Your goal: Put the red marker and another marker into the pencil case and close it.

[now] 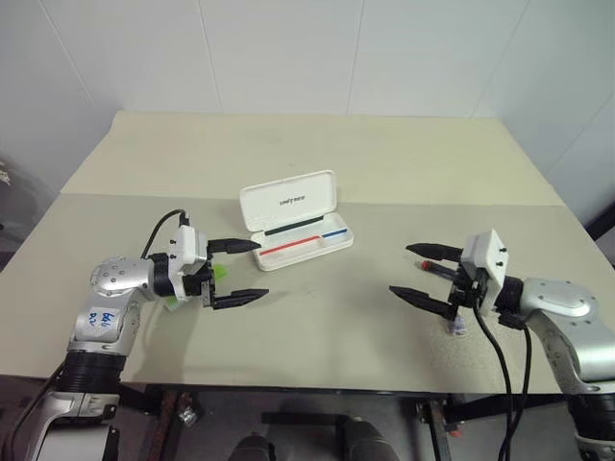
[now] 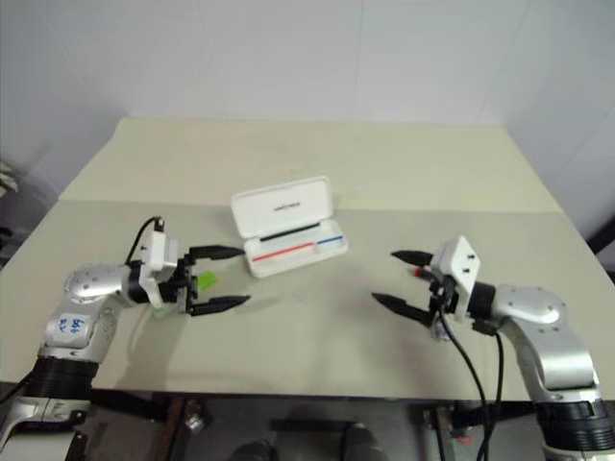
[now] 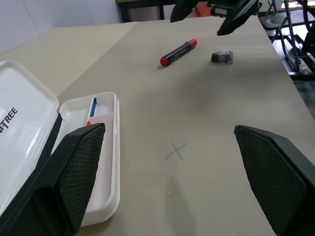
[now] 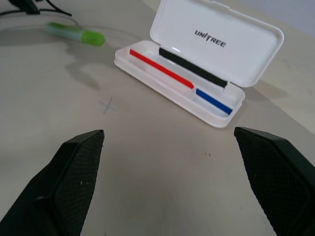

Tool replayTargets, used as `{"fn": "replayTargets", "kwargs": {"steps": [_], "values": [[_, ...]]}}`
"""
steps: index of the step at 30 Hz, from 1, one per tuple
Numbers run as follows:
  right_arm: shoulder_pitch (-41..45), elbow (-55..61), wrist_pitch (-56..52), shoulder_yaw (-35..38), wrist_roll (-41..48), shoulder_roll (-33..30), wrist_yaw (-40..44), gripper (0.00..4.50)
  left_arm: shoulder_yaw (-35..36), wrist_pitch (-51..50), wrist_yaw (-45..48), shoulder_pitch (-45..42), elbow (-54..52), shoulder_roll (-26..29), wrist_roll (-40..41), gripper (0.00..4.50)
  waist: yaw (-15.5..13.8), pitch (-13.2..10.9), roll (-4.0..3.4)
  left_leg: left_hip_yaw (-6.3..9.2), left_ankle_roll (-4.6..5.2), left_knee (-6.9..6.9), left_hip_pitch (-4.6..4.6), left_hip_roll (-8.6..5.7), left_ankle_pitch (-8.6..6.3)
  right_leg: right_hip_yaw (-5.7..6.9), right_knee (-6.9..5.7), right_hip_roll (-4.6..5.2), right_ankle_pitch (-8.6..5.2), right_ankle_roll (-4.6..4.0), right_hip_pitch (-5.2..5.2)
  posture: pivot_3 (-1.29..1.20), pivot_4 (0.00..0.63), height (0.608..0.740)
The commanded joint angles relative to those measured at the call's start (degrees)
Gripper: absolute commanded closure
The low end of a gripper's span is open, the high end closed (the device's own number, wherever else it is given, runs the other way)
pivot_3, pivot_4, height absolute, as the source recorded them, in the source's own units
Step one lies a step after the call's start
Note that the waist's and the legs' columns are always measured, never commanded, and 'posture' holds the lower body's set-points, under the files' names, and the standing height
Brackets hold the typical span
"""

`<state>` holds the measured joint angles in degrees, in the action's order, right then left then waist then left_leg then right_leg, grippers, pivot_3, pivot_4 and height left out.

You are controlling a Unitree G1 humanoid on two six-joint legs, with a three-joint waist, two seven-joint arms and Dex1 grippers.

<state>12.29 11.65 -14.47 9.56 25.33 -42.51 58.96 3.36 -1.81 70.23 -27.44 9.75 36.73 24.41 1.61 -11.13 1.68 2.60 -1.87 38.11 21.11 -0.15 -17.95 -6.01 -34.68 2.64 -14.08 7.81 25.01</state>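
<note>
Both spread, empty grippers, left gripper (image 1: 238, 272) and right gripper (image 1: 420, 276), half-hide the green marker (image 4: 75, 33) and red marker (image 3: 178, 52)

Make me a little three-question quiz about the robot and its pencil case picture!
1. True or false: the pencil case lies open.
2. Which claw is nearest the green marker? A) left claw B) right claw
3. Fill in: the red marker lies on the ____, not in the case.

Key:
1. True; its lid stands up.
2. A; the green marker lies under the left claw.
3. table, near the right claw. Both claws are open and empty.
</note>
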Motion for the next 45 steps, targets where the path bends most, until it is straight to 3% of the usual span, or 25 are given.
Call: {"fn": "replayTargets", "kwargs": {"steps": [1, 13, 16, 19, 31, 45], "values": [[-1.46, 3.11, 0.77, 3.07, 0.62, -1.12, -1.22, 0.00, 0.80, 2.12, 0.91, -1.67, 0.73, 0.29, -0.21, 0.02, 0.07, 0.00, 0.00, -0.01, 0.00, 0.01, -0.01, -0.01, 0.00, -0.01, -0.01, 0.01, 0.00, 0.00, 0.00, 0.00, 0.150, 0.740], [-1.54, 7.10, 0.06, 1.22, 1.21, 1.28, -4.87, 0.00, -0.75, 4.72, 1.08, -5.38, 6.04, -1.91, -2.04, 0.02, 0.01, 0.00, 0.00, -0.01, 0.00, 0.06, -0.06, -0.02, 0.00, -0.01, -0.05, 0.01, 0.00, 0.00, -0.07, 0.00, 0.150, 0.740], [-1.55, 10.20, -1.37, -0.25, 1.39, 2.73, -6.95, 0.00, -1.06, 5.15, -0.18, -6.14, 8.10, -2.42, -3.51, 0.63, 0.09, 0.00, 0.00, 0.02, 0.00, 0.03, -0.06, -0.01, 0.00, 0.00, -0.03, -0.01, 0.00, 0.00, -0.06, 0.00, 0.150, 0.740], [-0.77, 10.90, -2.33, -1.00, 1.82, 3.75, -7.97, 0.00, -2.32, 5.54, -1.25, -7.68, 11.07, -3.46, -5.59, 1.62, -0.01, 0.00, 0.00, 0.02, 0.00, 0.04, -0.02, -0.02, 0.00, 0.00, -0.04, 0.01, 0.00, 0.00, -0.03, 0.00, 0.150, 0.740], [2.25, 9.56, -1.95, -3.84, 1.58, 6.74, -8.77, 0.00, -8.39, 10.78, -10.48, -17.57, 27.24, -9.93, -18.38, 1.62, -0.02, 0.00, 0.00, 0.12, 0.02, 0.06, -0.02, -0.06, -0.01, 0.07, 0.04, 0.00, 0.04, 0.07, -0.22, 0.00, 0.150, 0.740], [4.82, 9.77, -2.53, -3.97, 2.13, 8.43, -10.05, 0.00, -12.27, 5.32, -10.28, -21.29, 31.31, -11.09, -23.58, 1.62, -0.05, 0.00, 0.00, 0.12, 0.03, 0.04, -0.02, -0.06, -0.01, 0.07, -0.03, 0.01, 0.04, 0.08, -0.23, 0.00, 0.150, 0.740]]}}
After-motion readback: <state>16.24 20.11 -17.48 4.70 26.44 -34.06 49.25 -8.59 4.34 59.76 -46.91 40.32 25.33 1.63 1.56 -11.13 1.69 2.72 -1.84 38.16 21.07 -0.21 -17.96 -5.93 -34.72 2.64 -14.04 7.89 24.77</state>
